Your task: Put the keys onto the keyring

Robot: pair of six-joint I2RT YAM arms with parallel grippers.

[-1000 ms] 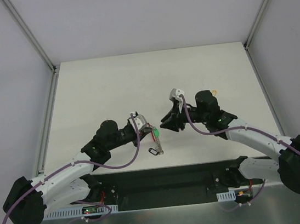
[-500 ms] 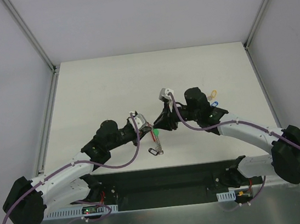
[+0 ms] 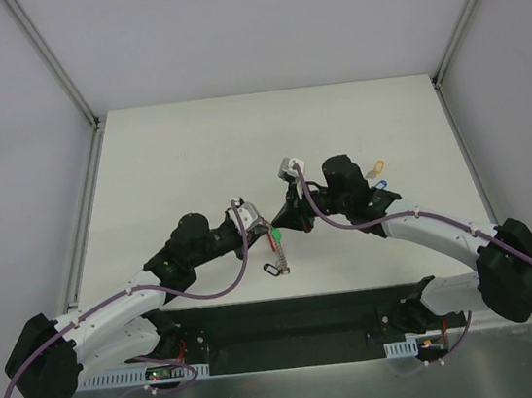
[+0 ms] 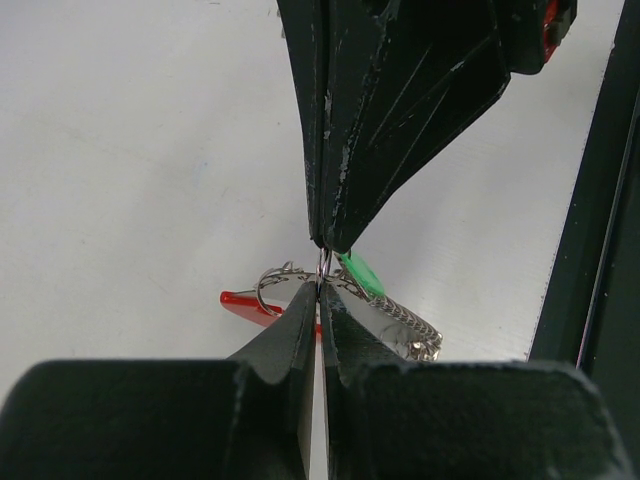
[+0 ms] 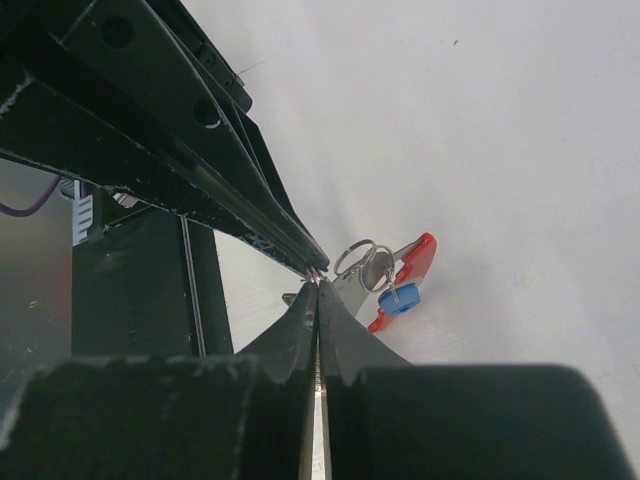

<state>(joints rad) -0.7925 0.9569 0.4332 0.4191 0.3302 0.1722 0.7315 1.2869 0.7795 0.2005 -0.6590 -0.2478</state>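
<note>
The keyring (image 3: 278, 253), a grey chain with a red loop (image 4: 240, 300), hangs between my two grippers just above the table. My left gripper (image 3: 263, 229) is shut on its thin wire ring (image 4: 322, 262). My right gripper (image 3: 282, 220) is shut tip to tip against it on the same ring (image 5: 318, 283). A green key (image 4: 362, 273) hangs by the chain (image 4: 405, 320). In the right wrist view a blue key (image 5: 399, 297) hangs on a small ring beside the red loop (image 5: 420, 250). A yellow key (image 3: 376, 166) lies on the table by the right arm.
A small bluish piece (image 3: 380, 184) lies just below the yellow key, too small to identify. The black front rail (image 4: 590, 250) runs along the table's near edge, close to the grippers. White walls enclose the table (image 3: 192, 160) at the sides and back.
My right gripper has moved left and now meets the left gripper's tips at the keyring. The yellow key behind the right arm has come more fully into view. The left arm has held still.
</note>
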